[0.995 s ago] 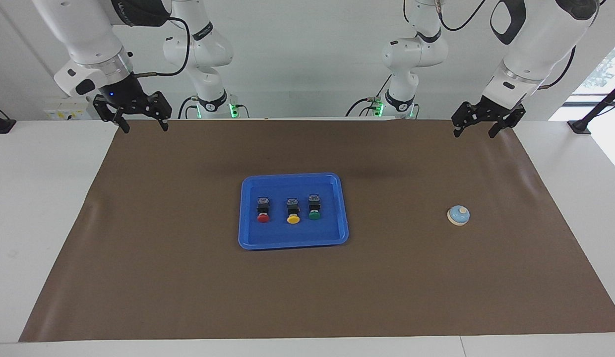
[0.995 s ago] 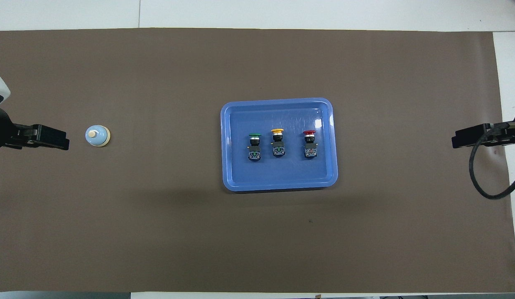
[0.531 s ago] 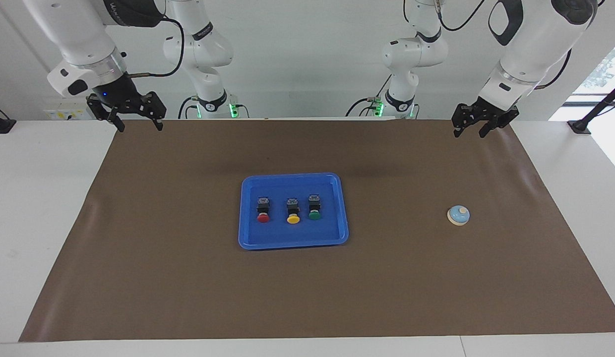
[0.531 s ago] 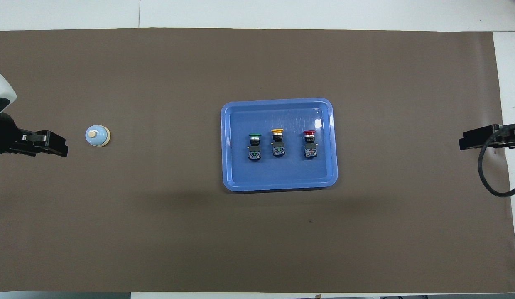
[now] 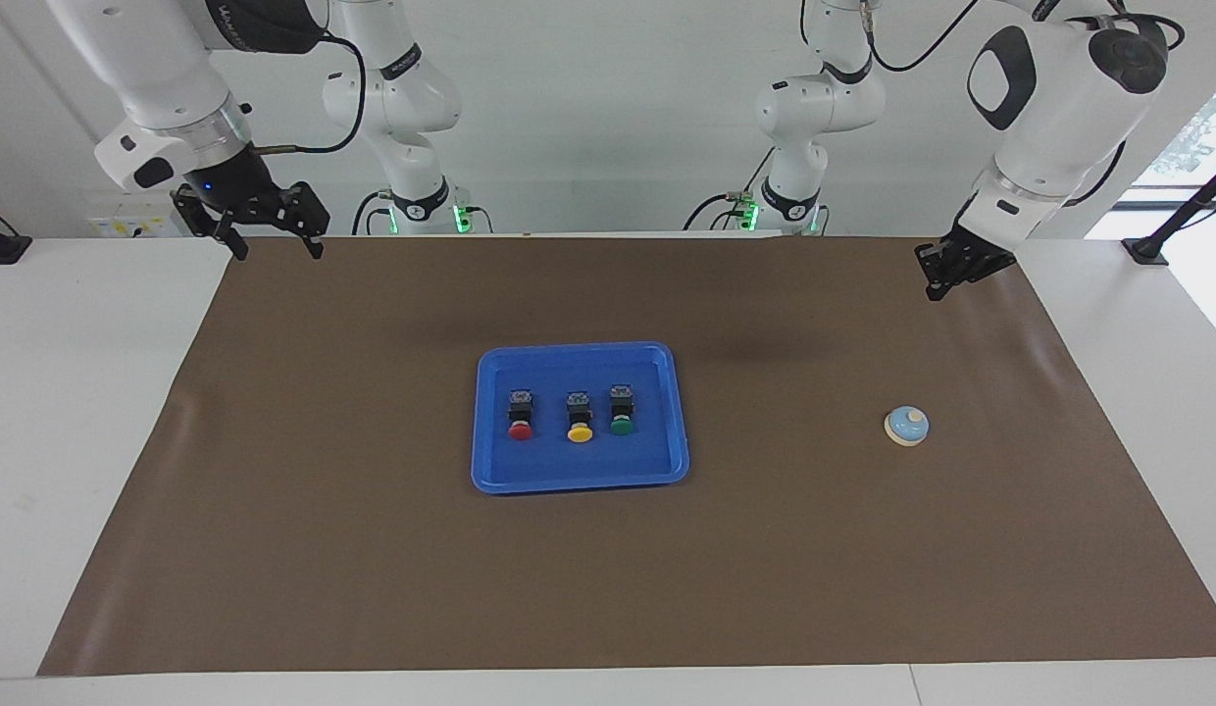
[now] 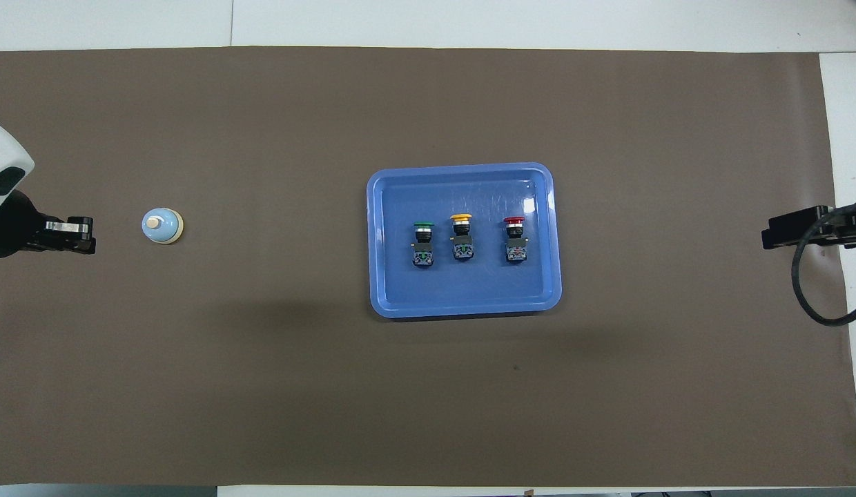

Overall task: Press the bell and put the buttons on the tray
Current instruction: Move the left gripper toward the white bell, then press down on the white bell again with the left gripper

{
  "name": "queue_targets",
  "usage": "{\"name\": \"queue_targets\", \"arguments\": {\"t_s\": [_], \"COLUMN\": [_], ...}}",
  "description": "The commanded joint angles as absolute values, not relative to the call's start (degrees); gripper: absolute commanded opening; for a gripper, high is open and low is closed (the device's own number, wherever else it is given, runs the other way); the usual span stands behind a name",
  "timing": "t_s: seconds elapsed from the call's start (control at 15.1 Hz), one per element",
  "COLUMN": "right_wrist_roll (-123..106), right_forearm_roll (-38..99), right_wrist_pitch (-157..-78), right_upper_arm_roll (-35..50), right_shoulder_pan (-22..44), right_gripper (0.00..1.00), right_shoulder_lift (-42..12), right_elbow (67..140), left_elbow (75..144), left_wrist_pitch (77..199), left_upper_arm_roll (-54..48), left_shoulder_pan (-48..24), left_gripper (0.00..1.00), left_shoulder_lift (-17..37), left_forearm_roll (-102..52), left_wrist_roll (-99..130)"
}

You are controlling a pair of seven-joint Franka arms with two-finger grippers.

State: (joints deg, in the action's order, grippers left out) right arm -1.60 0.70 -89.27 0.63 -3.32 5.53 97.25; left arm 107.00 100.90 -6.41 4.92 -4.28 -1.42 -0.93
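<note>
At middle right of the facing view, the bell (image 5: 906, 427) looks small and hard; push its cream knob (image 5: 915, 417). Left gripper (image 5: 944, 278) is clenched empty; right gripper (image 5: 271, 245) is spread wide.

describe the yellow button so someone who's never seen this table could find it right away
Start at the blue tray in the middle of the brown mat. Three black-bodied push buttons lie in it in a row, caps pointing away from the robots. The yellow button is the middle one, between the red button and the green button, and the only one with a yellow cap.
</note>
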Motion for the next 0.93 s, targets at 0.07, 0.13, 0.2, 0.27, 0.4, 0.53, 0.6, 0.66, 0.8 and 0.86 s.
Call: {"name": "queue_targets", "arguments": {"t_s": [0.07, 0.13, 0.2, 0.27, 0.4, 0.53, 0.6, 0.66, 0.8, 0.86], "right_wrist_roll": [-0.8, -1.0, -1.0, -1.0, -1.0, -1.0, -1.0, -1.0, -1.0, -1.0], "right_forearm_roll": [0.2, 0.2, 0.2, 0.2, 0.2, 0.2, 0.2, 0.2, 0.2, 0.2], "right_wrist_pitch": [-88.6, -88.4, -88.4, -88.4, -88.4, -88.4, -88.4, -88.4, -88.4, -88.4], "right_upper_arm_roll": [1.3, 1.3, 1.3, 1.3, 1.3, 1.3, 1.3, 1.3, 1.3, 1.3], "right_shoulder_pan": [-3.8, -3.9, -4.0, -4.0, -4.0, -4.0, -4.0, -4.0, -4.0, -4.0], "right_gripper": [1.0, 1.0, 1.0, 1.0, 1.0, 1.0, 1.0, 1.0, 1.0, 1.0], "right_shoulder_lift": [5.9, 5.9, 5.9, 5.9, 5.9, 5.9, 5.9, 6.0, 6.1, 6.0], "right_elbow": [97.2, 97.3, 97.3, 97.3, 97.3, 97.3, 97.3, 97.3, 97.3, 97.3], "left_elbow": [110.0, 110.2, 110.6, 111.6, 114.2, 117.0, 117.0, 117.1, 117.1, 117.2], "left_wrist_pitch": [109.1, 111.3, 113.1, 115.1, 120.7, 126.5, 127.5, 128.5, 130.0, 131.8], "left_upper_arm_roll": [-6.5, -6.5, -6.5, -6.5, -6.5, -6.5, -6.4, -6.4, -6.4, -6.4], "left_shoulder_pan": [5.6, 6.6, 7.6, 8.0, 8.1, 8.0, 8.1, 8.2, 8.7, 8.7], "left_gripper": [0.0, 0.0, 0.0, 0.0, 0.0, 0.0, 0.0, 0.0, 0.0, 0.0], "left_shoulder_lift": [0.3, 2.0, 2.9, 3.5, 4.6, 5.5, 6.9, 7.6, 9.0, 9.9], "left_forearm_roll": [-0.4, -0.4, -0.4, -0.3, -0.3, -0.3, -0.2, -0.2, -0.2, -0.2], "left_wrist_roll": [-2.6, -3.9, -5.4, -6.8, -6.9, -6.9, -6.9, -6.9, -6.9, -6.9]}}
